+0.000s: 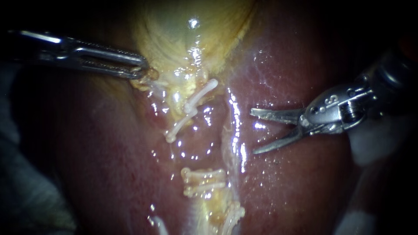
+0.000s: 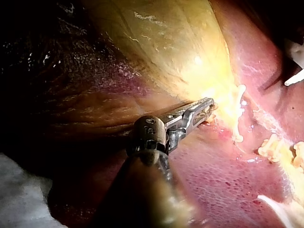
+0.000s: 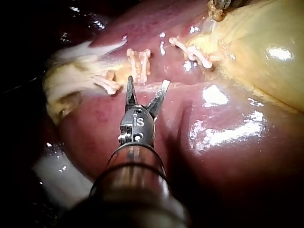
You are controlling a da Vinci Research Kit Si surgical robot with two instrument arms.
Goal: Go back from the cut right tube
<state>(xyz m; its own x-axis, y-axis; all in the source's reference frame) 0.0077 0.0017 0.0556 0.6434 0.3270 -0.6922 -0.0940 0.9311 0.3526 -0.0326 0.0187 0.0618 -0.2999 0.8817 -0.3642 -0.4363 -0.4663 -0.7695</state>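
Clips (image 1: pixel 193 104) beside right instrument (image 1: pixel 252 132), hand apart; left instrument (image 1: pixel 141 69), hand seemingly clamped on gallbladder (image 1: pixel 183 30).

Place: a surgical bench set-up, seen close through an endoscope
Tissue: a wet, glistening liver (image 1: pixel 305 182) and a yellow gallbladder (image 1: pixel 183 35) lying bare
Tools: slim metal left instrument (image 1: pixel 143 70) and right instrument (image 1: pixel 254 132)
Fittings: white clips (image 1: pixel 203 176) set across the tissue
Surround: pale cloth (image 2: pixel 23 199), darkness beyond
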